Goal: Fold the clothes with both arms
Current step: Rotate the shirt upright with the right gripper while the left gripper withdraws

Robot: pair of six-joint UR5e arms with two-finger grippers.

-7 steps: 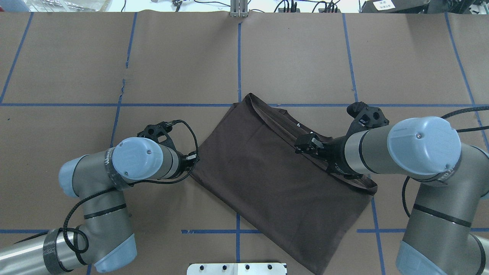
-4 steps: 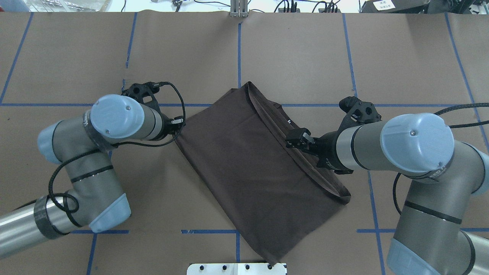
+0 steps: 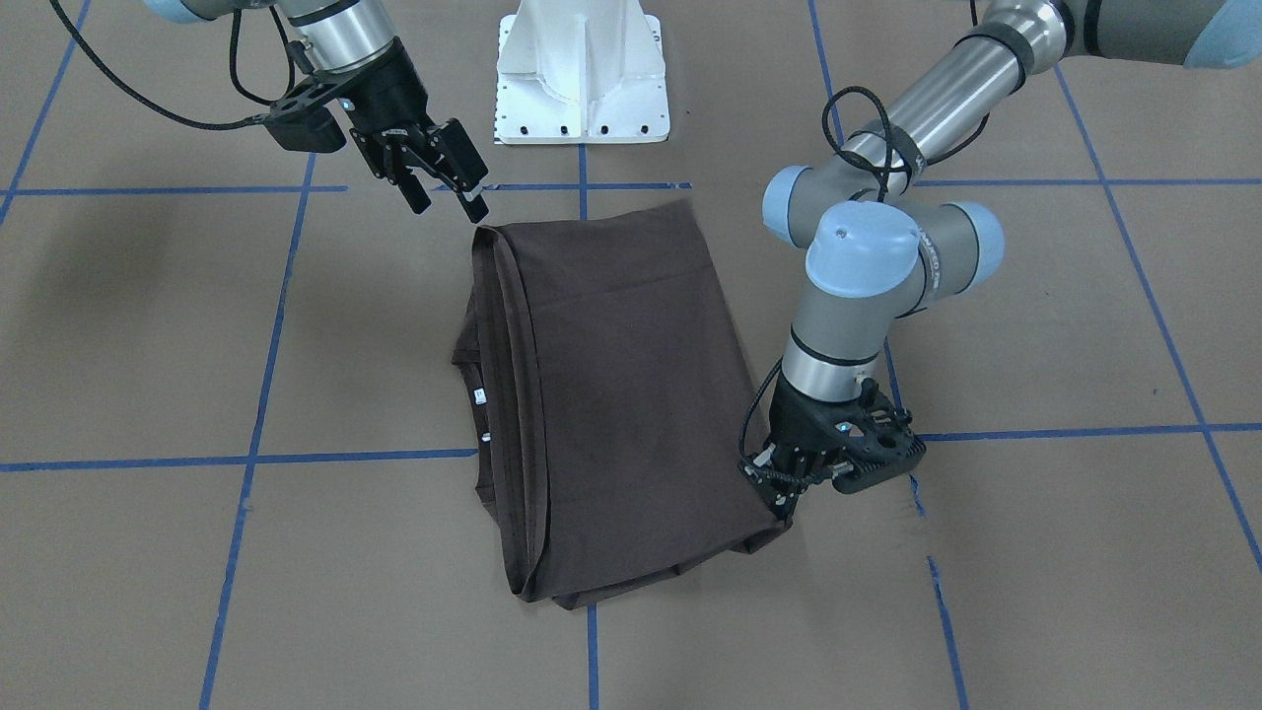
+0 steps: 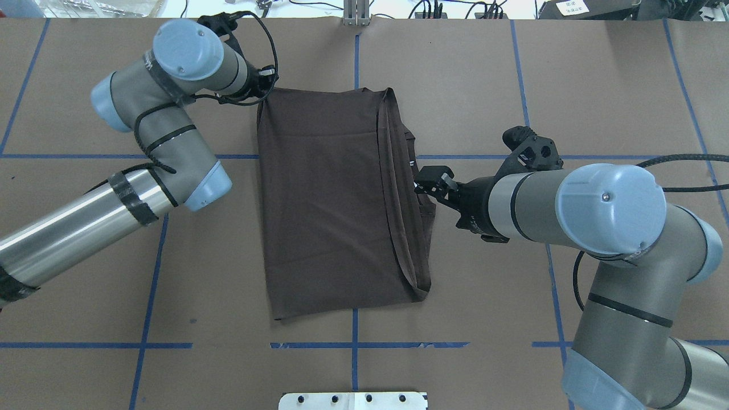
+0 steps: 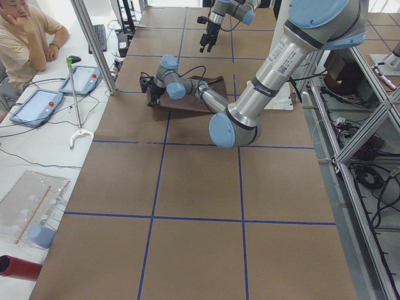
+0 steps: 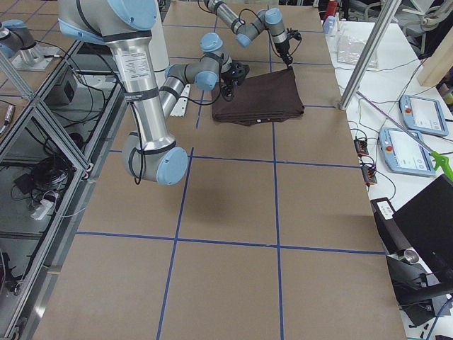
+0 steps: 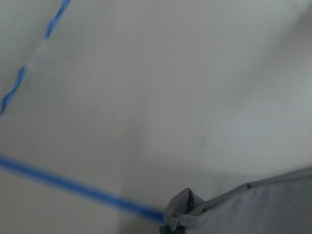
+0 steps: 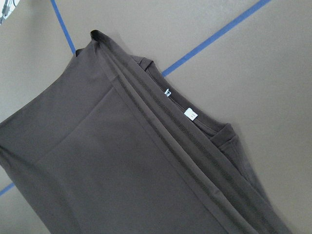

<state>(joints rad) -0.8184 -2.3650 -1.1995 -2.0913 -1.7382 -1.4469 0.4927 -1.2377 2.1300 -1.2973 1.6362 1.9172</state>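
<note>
Overhead exterior: the shirt (image 4: 324,199) lies mid-table (image 4: 512,85), folded into 1 long rectangle with its long sides running away from the robot.
Shirt layers: the stacked fold edges, collar (image 8: 224,141) and 2 white tags (image 8: 190,115) all sit along the robot's right side. The left side is 1 smooth fold, and the top face is mostly flat with faint creases.
Left gripper (image 3: 782,493): it is low at the far left corner, touching the cloth. Its wrist view shows that corner puckered at the bottom of the frame, so I judge it pinched on the shirt, though the fingers are mostly hidden.
Right gripper (image 3: 446,202): it is raised off the table by the shirt's right side, fingers spread wide and holding nothing. Its camera looks down on the collar side.
Step in hand: probably squaring the shirt before the next fold, with the left corner not yet let go.
Doing it well: lower the held corner until it lies flat, then open, because lifting on release would drag the top layer out of line. Bring the right gripper down on the far right corner and bite through every layer, since that edge is a loose stack. Carry both corners at 1 height toward the near edge and land edge on edge.
Risk: a shallow bite on the right would take only the top layer and open the stack.
Around: blue tape lines (image 4: 85,155) grid the table, and the white base (image 3: 582,69) stands at the robot's edge, apart from the shirt.
</note>
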